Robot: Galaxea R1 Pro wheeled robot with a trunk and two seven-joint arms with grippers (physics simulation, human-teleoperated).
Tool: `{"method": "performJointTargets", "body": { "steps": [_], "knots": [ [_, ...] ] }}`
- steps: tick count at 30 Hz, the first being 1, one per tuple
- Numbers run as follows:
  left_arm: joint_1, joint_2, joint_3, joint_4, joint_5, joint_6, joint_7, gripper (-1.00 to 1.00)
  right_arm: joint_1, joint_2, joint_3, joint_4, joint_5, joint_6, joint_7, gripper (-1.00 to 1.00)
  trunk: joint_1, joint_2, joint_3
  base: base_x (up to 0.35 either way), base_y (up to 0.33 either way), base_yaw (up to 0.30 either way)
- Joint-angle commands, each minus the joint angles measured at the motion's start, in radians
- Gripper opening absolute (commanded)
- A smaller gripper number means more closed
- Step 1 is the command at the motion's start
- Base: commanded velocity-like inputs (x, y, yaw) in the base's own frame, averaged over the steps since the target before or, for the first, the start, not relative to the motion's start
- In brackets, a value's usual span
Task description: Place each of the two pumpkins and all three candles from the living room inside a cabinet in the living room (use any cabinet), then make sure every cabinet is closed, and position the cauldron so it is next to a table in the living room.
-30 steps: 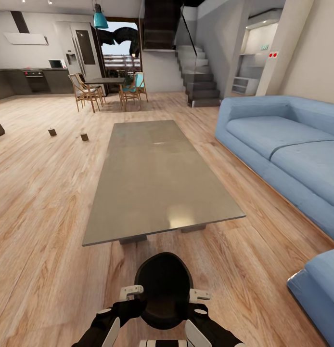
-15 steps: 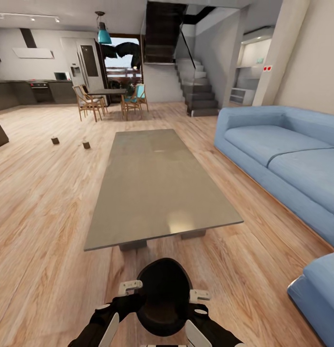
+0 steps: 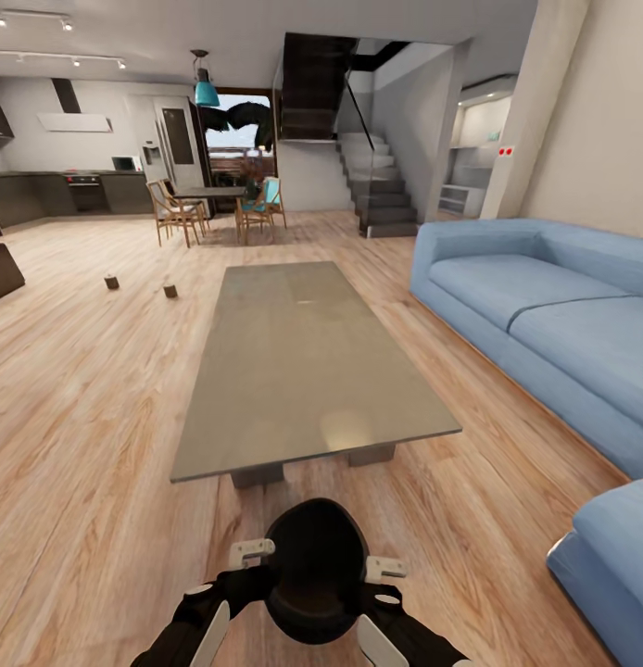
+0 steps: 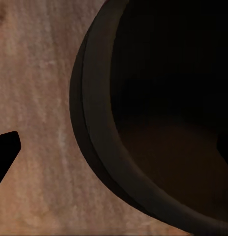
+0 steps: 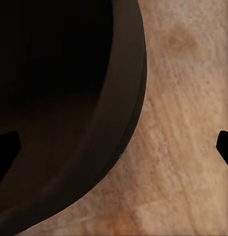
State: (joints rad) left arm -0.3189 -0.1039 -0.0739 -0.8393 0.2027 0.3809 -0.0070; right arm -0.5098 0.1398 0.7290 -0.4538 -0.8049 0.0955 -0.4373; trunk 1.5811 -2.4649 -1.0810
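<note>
The black cauldron (image 3: 317,567) sits low in front of my trunk in the head view, just short of the near end of the long grey coffee table (image 3: 303,361). My left gripper (image 3: 252,554) and right gripper (image 3: 384,567) flank its rim. In the left wrist view the cauldron rim (image 4: 96,128) runs between the left gripper (image 4: 114,147) fingers, which stand apart from it. The right wrist view shows the same: the rim (image 5: 128,83) inside the wide right gripper (image 5: 118,147). Pumpkins are out of view. Two small brown stubs (image 3: 111,282) (image 3: 170,291) lie on the floor, too small to name.
A blue sofa (image 3: 535,315) runs along the right, with another blue seat (image 3: 609,556) at the near right. A dark low unit (image 3: 2,270) is cut off at the left edge. Dining chairs (image 3: 178,211), a kitchen and stairs (image 3: 382,199) are at the back.
The whole head view has tilted upward, showing more ceiling and less floor. The cauldron and both grippers keep the same place in front of me.
</note>
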Motion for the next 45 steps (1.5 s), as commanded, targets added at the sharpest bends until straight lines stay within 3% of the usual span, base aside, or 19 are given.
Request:
{"method": "performJointTargets", "body": {
  "steps": [1, 26, 29, 37, 45],
  "knots": [
    [0.000, 0.000, 0.000, -0.001, 0.004, 0.007, -0.001, 1.00, -0.001, -0.001, 0.007, -0.002, -0.003, 0.005, -0.008, 1.00, -0.004, 0.007, 0.002, -0.002, 0.000, 0.000],
    [-0.003, 0.000, -0.002, -0.003, 0.002, 0.034, 0.002, 1.00, -0.001, -0.006, 0.006, -0.002, -0.003, 0.000, -0.009, 1.00, -0.100, 0.182, 0.081, 0.000, 0.000, 0.000],
    [-0.010, 0.000, -0.002, -0.004, 0.002, 0.059, 0.015, 1.00, -0.001, -0.006, 0.006, -0.002, -0.003, 0.000, -0.009, 1.00, -0.111, 0.203, 0.090, 0.000, 0.000, 0.000],
    [-0.035, 0.002, 0.000, -0.043, 0.004, 0.200, 0.130, 1.00, -0.001, -0.006, 0.006, -0.001, -0.004, 0.001, -0.009, 1.00, -0.142, 0.259, 0.115, 0.000, 0.000, 0.000],
    [-0.036, 0.002, 0.000, -0.054, 0.003, 0.221, 0.143, 1.00, -0.001, -0.006, 0.005, -0.001, -0.005, -0.002, -0.009, 1.00, -0.173, 0.315, 0.140, 0.000, 0.000, 0.000]
  ]
}}
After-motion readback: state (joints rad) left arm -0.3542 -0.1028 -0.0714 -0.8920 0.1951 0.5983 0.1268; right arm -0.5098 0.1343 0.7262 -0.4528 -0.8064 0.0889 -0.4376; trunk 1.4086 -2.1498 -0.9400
